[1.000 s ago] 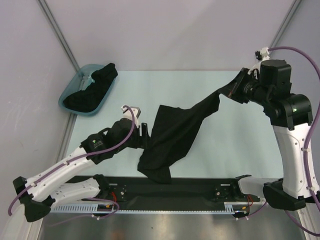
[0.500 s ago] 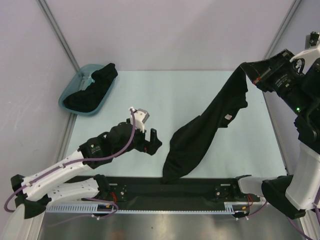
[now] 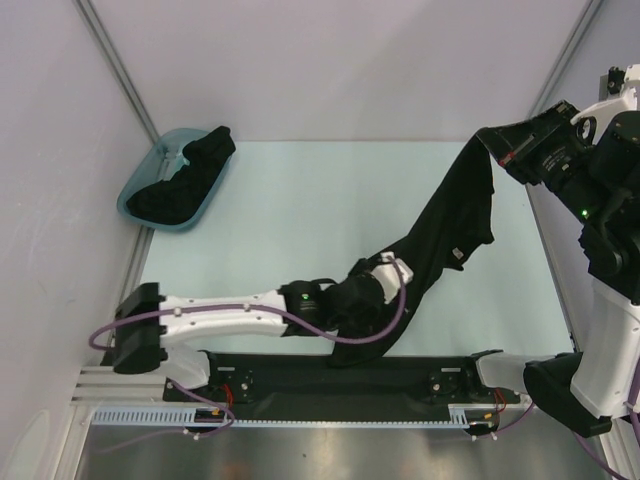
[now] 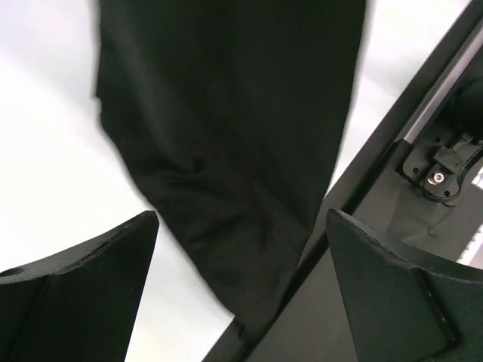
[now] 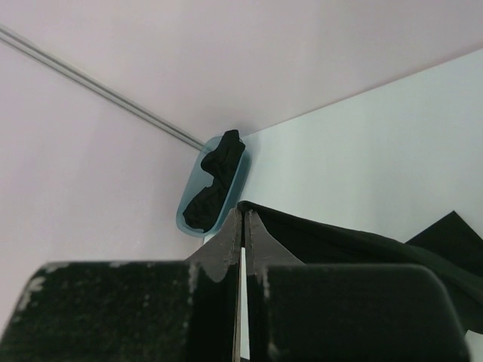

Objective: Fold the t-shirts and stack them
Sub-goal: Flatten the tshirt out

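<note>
One black t-shirt (image 3: pixel 450 210) hangs slanting from the upper right down to the table's near edge. My right gripper (image 3: pixel 487 137) is raised at the far right and shut on its top edge; in the right wrist view the fingertips (image 5: pixel 243 210) pinch the cloth (image 5: pixel 339 241). My left gripper (image 3: pixel 398 292) reaches across the near side to the shirt's lower part, open. In the left wrist view the shirt's hanging end (image 4: pixel 226 136) lies ahead of the wide-apart gripper (image 4: pixel 241 219), untouched. More black t-shirts (image 3: pixel 185 175) lie bunched in the tub.
The teal tub (image 3: pixel 127 196) stands at the far left corner by the wall, also seen in the right wrist view (image 5: pixel 235 188). A black rail (image 3: pixel 340 385) with the arm bases runs along the near edge, right below the shirt's low end (image 4: pixel 423 113).
My left gripper opened wide and swung right along the near edge to the shirt's lower end. My right arm lifted the shirt up and to the right.
</note>
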Robot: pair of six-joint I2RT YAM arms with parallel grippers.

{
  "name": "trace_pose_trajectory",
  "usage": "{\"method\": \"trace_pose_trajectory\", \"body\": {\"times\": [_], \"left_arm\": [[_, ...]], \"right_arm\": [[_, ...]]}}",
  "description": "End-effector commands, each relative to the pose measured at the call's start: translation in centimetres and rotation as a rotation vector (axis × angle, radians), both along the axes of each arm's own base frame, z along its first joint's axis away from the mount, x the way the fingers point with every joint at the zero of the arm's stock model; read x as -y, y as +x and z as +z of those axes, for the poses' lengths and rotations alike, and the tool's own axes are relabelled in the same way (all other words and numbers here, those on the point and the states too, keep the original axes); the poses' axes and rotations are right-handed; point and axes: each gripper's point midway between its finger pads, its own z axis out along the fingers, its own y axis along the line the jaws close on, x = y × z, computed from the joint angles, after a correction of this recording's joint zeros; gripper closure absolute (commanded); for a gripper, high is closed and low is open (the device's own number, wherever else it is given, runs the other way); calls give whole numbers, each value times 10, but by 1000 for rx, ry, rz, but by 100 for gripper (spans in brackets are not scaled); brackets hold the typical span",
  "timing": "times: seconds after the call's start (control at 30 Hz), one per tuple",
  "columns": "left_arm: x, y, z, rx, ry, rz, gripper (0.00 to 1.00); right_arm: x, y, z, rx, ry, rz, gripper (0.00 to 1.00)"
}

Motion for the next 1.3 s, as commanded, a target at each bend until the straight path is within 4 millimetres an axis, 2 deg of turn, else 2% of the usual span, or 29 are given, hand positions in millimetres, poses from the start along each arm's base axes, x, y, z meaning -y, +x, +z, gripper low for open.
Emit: {"method": "trace_pose_trajectory", "body": {"times": [0.0,0.13,0.17,0.2,0.3,0.33,0.37,0.4,0.47,0.57,0.6,0.67,0.7,0.8,0.83,0.93,0.97,1.03,1.1,1.13,1.17,1.2,1.23,1.27], "left_arm": [[47,-1,34,82,-106,-45,1],[74,-8,18,60,-105,-78,1],[80,-8,1,42,-66,-77,1],[90,-5,7,47,-70,-78,2],[103,-3,-1,46,-48,-96,8],[108,-5,1,48,-65,-113,13],[112,-9,0,38,-73,-140,19],[112,-8,0,47,-72,-152,42],[106,-2,1,73,-61,-122,71],[90,12,9,99,-50,-74,81],[81,20,7,103,-41,-50,100],[64,26,25,123,-54,-25,100],[53,29,46,164,-78,-10,100],[31,30,83,216,-122,8,100],[17,28,109,234,-174,18,100],[-11,29,144,265,-227,66,100],[-25,26,173,281,-290,79,100],[-41,20,195,287,-322,75,100],[-60,9,238,304,-424,39,100],[-66,2,247,301,-440,10,100],[-74,-1,264,303,-477,9,100],[-85,-4,275,306,-503,15,100],[-92,-5,278,303,-503,20,100],[-100,-4,286,307,-520,42,100]], "right_arm": [[1,-5,14,41,33,-1,100],[2,-7,12,29,27,-7,100],[3,-9,11,23,25,-8,100],[4,-11,11,24,27,-10,100],[5,-15,8,15,24,-12,100],[7,-18,9,20,26,-21,100],[8,-19,9,22,23,-24,100],[10,-21,10,26,21,-28,100],[13,-24,13,42,16,-38,100],[17,-30,16,54,10,-53,100],[18,-32,16,58,8,-53,100],[23,-36,18,69,8,-77,100],[25,-37,18,73,0,-87,100],[34,-47,20,89,-17,-115,100],[38,-49,20,90,-24,-133,100],[48,-60,25,118,-35,-170,100],[49,-64,26,123,-35,-173,100],[53,-76,36,158,-31,-174,100],[54,-88,42,189,-28,-166,100],[57,-101,50,236,-16,-165,100],[59,-109,55,264,-14,-165,100],[61,-119,61,300,-10,-164,100],[65,-125,65,325,-6,-174,100],[70,-141,75,383,10,-185,100]]}}
